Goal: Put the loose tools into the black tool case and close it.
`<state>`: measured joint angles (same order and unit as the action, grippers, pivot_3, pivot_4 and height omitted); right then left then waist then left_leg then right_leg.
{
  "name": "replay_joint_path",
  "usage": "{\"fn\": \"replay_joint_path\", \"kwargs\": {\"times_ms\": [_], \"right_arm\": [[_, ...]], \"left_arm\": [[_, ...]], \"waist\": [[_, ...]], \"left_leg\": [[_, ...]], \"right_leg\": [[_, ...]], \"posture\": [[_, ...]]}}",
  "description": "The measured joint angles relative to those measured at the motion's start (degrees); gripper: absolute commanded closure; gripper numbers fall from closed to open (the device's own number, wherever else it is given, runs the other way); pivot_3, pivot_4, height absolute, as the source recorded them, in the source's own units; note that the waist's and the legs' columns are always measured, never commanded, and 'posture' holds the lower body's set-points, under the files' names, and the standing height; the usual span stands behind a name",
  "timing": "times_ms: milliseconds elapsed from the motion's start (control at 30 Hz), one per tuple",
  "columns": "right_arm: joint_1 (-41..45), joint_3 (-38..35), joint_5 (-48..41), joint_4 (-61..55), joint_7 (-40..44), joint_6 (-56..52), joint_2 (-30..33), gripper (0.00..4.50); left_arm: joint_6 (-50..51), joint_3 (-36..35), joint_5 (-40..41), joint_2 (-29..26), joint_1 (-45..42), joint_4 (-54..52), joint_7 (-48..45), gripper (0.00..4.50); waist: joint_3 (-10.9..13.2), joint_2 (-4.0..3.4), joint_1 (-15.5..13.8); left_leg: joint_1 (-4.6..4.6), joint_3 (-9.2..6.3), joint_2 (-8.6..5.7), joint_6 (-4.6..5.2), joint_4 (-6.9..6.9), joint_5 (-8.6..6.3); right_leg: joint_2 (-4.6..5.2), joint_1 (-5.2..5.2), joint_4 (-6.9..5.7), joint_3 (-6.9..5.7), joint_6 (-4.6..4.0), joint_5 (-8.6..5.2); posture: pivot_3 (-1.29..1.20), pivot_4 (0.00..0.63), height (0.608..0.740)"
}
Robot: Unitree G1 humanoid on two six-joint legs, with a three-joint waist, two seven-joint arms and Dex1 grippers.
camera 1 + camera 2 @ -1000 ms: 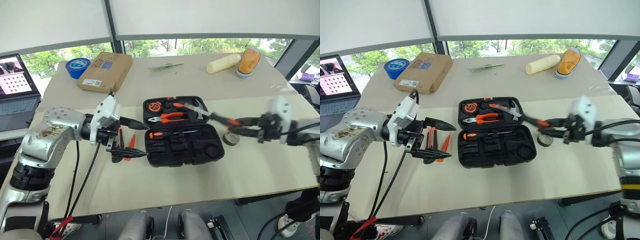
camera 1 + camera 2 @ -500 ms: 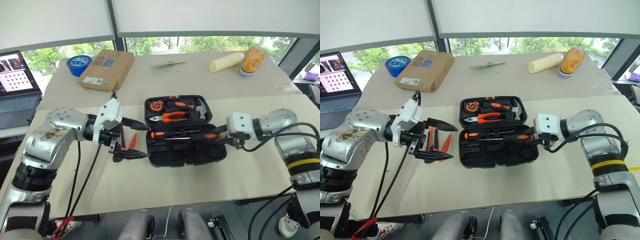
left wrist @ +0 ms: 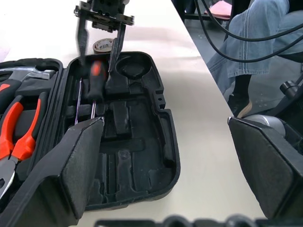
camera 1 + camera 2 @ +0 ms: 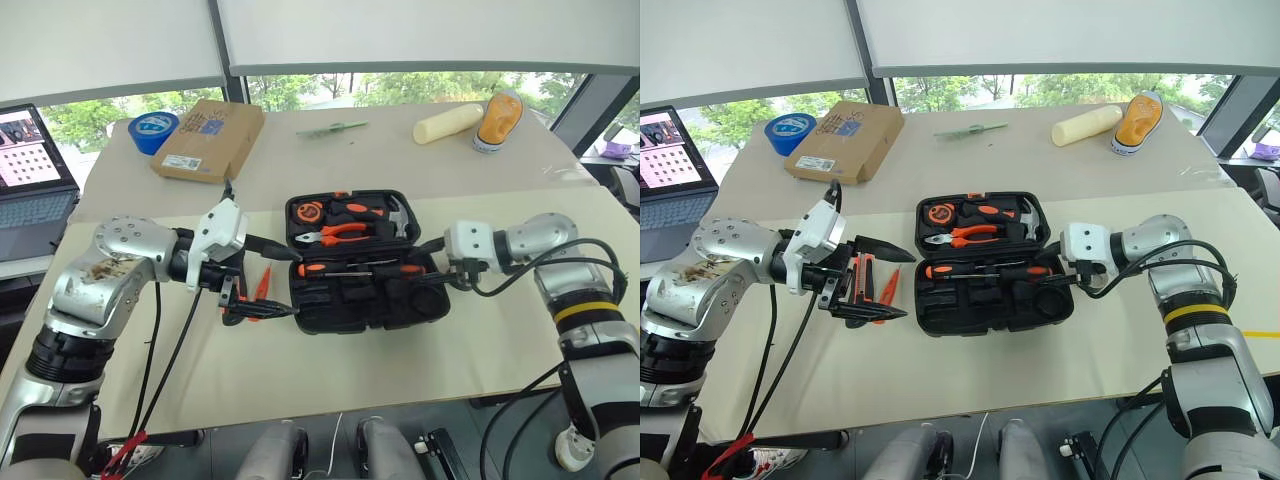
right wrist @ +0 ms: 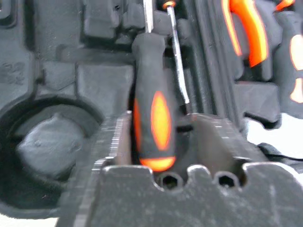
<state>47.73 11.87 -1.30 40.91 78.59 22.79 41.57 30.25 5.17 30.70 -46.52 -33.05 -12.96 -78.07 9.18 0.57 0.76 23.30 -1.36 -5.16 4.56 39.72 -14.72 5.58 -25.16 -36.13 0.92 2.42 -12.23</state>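
Since a second ago your right gripper [image 4: 1068,274] has swung in from over the right side of the desk [image 4: 970,380] and come down to the right end of the black tool case [image 4: 992,312], bringing the black-and-orange screwdriver [image 4: 1025,271] with it. That screwdriver now lies in the case's front half, handle toward the gripper, shaft pointing along the case beside another slim screwdriver [image 4: 335,267] already seated there. In the right wrist view the handle [image 5: 152,120] sits between the jaws, which stand slightly apart on either side of it; you cannot tell whether they still pinch it. The case lies open and flat at the middle of the desk, with orange-handled pliers [image 4: 338,234] and a hammer [image 4: 396,213] in the rear half. Your left gripper [image 4: 880,284] hovers just left of the case, jaws spread wide and holding nothing. Under it, on the desk, lie the utility knife [image 4: 861,277] and the slim orange tester [image 4: 888,288]. A small dark tape roll [image 3: 103,45] rests on the desk just beyond the case's right end.
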Motion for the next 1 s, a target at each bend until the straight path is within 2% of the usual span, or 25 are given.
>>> {"fn": "replay_joint_path", "kwargs": {"times_ms": [33, 67, 100, 167, 333, 567, 1000], "right_arm": [[-0.02, -0.73, -1.09, -1.15, 0.04, -2.64, -0.43, 0.21], [-0.03, -1.32, -1.96, -2.25, 0.01, -4.35, -0.61, 0.08], [-0.01, -1.74, -2.50, -3.45, -0.01, -5.91, -0.65, 0.08], [-0.03, -2.65, -4.23, -6.50, -0.25, -10.38, -0.92, 0.44], [-1.83, -3.85, -6.73, -12.80, -3.94, -20.30, -4.02, 2.08], [-5.61, -2.73, -5.37, -14.50, -6.31, -21.92, -5.36, 4.48], [-5.97, 0.25, -3.76, -14.73, -6.04, -23.99, -8.78, 4.48]], "left_arm": [[-0.05, 0.06, -0.11, 0.05, 0.00, 0.01, 0.02, 0.00], [-0.08, 0.08, -0.20, 0.06, 0.00, 0.04, 0.03, 0.00], [-0.10, 0.09, -0.26, 0.06, 0.00, 0.10, 0.04, 0.00], [-0.32, 0.13, -0.38, 0.17, -0.01, 0.37, 0.04, 0.00], [-1.48, 0.59, -1.24, 1.15, -0.05, 0.68, 0.24, 0.00], [-2.64, 0.98, -2.36, 1.86, -0.29, 2.49, 0.47, 0.00], [-4.09, 2.48, -4.05, 3.21, -1.80, 5.09, 0.57, 0.00]], "waist": [[0.00, 0.00, 0.00], [0.00, 0.00, -0.03], [0.00, 0.00, -0.05], [0.00, 0.00, -0.07], [0.00, 0.00, -0.12], [0.00, 0.00, -0.09], [0.00, 0.00, -0.08]], "left_leg": [[0.00, 0.00, 0.00, 0.00, 0.00, 0.00], [0.02, 0.00, 0.00, 0.00, 0.01, 0.00], [0.01, 0.00, 0.00, 0.00, 0.01, 0.00], [0.01, 0.00, 0.00, 0.00, 0.02, 0.00], [0.02, -0.01, 0.00, 0.00, 0.01, 0.00], [0.02, -0.01, -0.02, 0.01, 0.01, 0.00], [0.01, -0.01, -0.02, 0.01, 0.03, 0.00]], "right_leg": [[0.00, 0.00, 0.00, 0.00, 0.00, 0.00], [0.01, -0.01, -0.01, 0.01, 0.00, 0.00], [0.01, 0.00, -0.02, 0.00, 0.00, 0.00], [0.02, 0.00, -0.01, 0.00, 0.00, 0.00], [0.03, -0.01, -0.04, -0.01, 0.00, 0.00], [0.01, -0.03, -0.05, -0.01, 0.00, 0.00], [-0.01, -0.01, -0.06, -0.03, 0.00, 0.00]], "posture": [[0.00, 0.150, 0.738], [0.00, 0.150, 0.738], [0.00, 0.150, 0.738], [0.00, 0.150, 0.738], [0.00, 0.150, 0.738], [0.00, 0.150, 0.738], [0.00, 0.150, 0.738]]}}
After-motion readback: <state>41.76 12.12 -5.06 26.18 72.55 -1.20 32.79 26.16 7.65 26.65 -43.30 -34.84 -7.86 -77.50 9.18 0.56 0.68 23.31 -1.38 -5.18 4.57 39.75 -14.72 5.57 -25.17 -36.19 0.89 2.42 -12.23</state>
